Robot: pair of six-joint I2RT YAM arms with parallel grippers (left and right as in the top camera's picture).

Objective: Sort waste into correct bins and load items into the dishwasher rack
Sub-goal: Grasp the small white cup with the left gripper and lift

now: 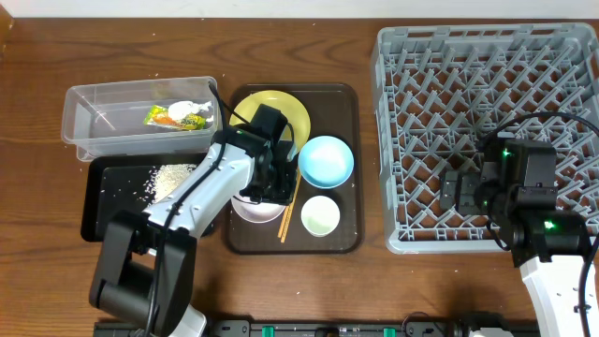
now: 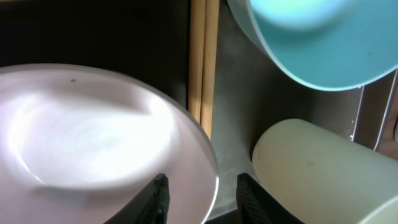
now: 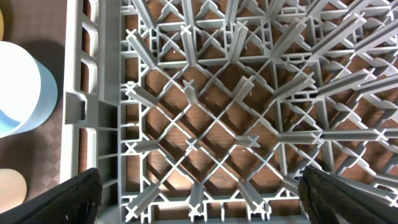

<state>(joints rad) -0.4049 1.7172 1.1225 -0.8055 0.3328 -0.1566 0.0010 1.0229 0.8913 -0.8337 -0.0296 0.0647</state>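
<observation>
overhead: white bowl (image 1: pixel 254 210) sits at the near-left corner of the brown tray (image 1: pixel 329 105).
left gripper (image 2: pixel 202 199): spread, fingers straddling the bowl's rim, not yet pinching.
risk: a thin rim grip may slip or tilt, knocking the chopsticks (image 2: pixel 203 62) and cup (image 2: pixel 311 168) just beside.
right gripper (image 3: pixel 199 205): spread, above the dishwasher rack (image 3: pixel 205 124), right of the tray.

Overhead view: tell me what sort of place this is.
Likely a staged dish-clearing station on a wooden table, not a full kitchen. It has a grey dishwasher rack, a brown tray carrying a yellow plate and blue bowl, and a clear tub and black tray holding waste.
</observation>
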